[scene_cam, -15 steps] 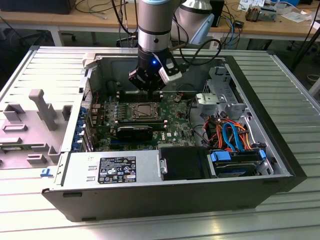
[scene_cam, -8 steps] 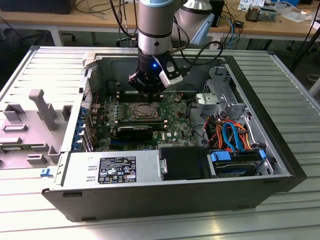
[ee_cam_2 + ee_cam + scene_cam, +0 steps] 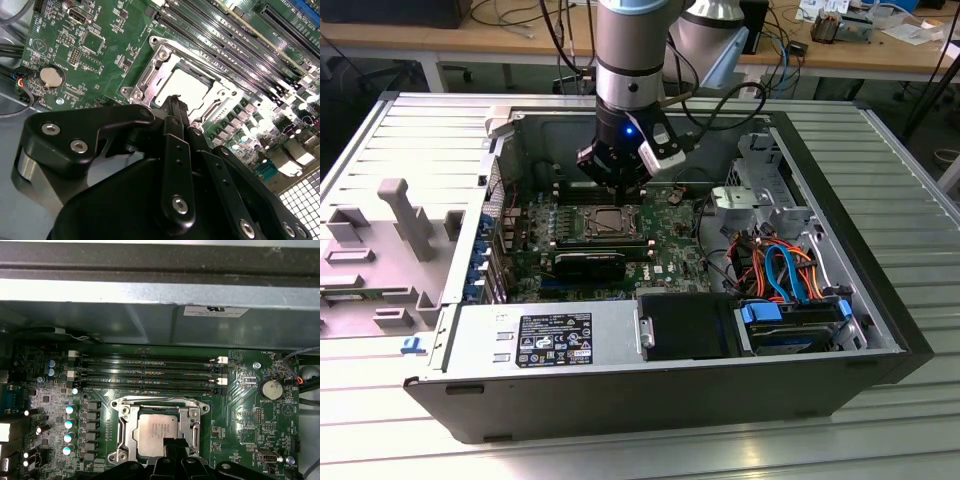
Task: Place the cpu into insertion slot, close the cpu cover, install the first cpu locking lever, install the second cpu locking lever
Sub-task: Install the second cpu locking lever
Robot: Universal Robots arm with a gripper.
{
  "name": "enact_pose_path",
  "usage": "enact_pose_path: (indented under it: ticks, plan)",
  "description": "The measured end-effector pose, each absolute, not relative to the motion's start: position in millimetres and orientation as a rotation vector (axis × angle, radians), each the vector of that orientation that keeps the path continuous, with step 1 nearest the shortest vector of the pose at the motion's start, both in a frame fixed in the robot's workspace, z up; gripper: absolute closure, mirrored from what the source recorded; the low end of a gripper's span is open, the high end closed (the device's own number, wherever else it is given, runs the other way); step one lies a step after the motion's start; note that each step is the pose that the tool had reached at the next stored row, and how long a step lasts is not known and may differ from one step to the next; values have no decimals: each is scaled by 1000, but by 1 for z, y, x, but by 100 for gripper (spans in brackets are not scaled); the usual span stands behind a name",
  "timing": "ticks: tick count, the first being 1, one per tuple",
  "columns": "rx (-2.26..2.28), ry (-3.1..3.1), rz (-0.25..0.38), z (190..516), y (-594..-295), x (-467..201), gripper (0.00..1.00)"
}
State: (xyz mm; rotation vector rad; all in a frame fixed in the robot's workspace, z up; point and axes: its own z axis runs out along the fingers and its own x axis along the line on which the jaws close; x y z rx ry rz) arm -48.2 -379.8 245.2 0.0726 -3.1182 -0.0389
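Grey fixture [image 3: 405,215]: lies on the ribbed table at the exterior view's left, outside the open computer case [image 3: 880,330].
Green circuit board [image 3: 670,255]: flat on the case floor.
Insertion slot [image 3: 156,432]: on the board, beside the long black memory slots [image 3: 150,375].
Cpu [image 3: 159,434]: silvery top facing up, seated in the slot.
Cpu cover [image 3: 125,425]: silver frame lying flat around the chip.
Gripper [image 3: 176,107]: black fingers drawn together, holding nothing, tips just over the edge of the socket.
Coin cell [image 3: 272,388]: round, on the board, well apart from the socket.
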Motion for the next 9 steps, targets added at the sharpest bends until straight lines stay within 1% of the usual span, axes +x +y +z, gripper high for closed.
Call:
enact_pose_path:
  ticks: [7, 9]
  plan:
    - [73, -3118, -39, 245, -381, -48, 89]
    - [73, -3118, -39, 245, -385, -48, 89]
